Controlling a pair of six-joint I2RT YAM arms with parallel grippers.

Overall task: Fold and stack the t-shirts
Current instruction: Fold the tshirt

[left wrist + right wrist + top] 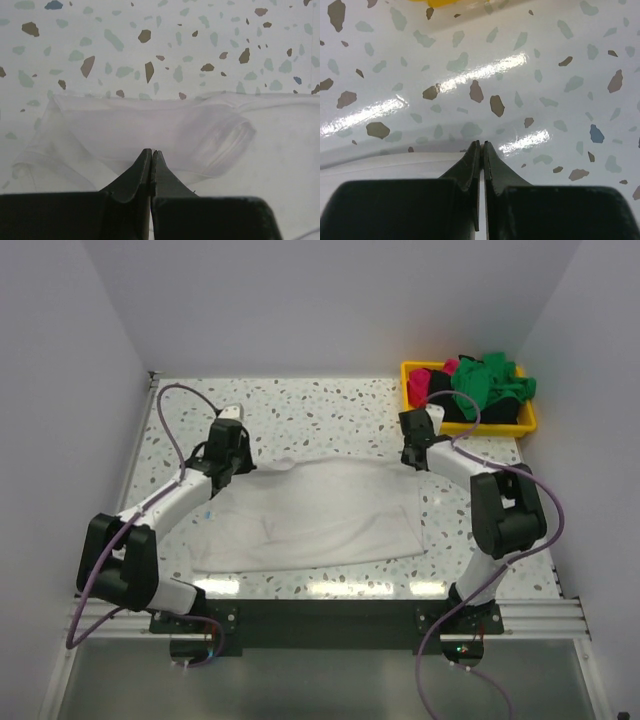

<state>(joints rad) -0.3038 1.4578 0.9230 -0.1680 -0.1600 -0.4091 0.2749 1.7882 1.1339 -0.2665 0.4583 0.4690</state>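
The white t-shirt (320,515) is lying spread across the middle of the top view, its long axis running left to right. At its upper left corner the left end effector (228,452) is sitting clenched with its tips raised above the worktop; whether it is pinching fabric is not clear. At the upper right corner the right end effector (413,455) is clenching what looks like a thin sliver of the shirt's edge. Each arm is nearest its own corner, so a fold would likely be drawing the far edge toward the bottom of the frame. The speckled worktop (320,405) is looking glossy, and the yellow bin (412,368) is holding the coloured t-shirts (490,380) in the upper right.
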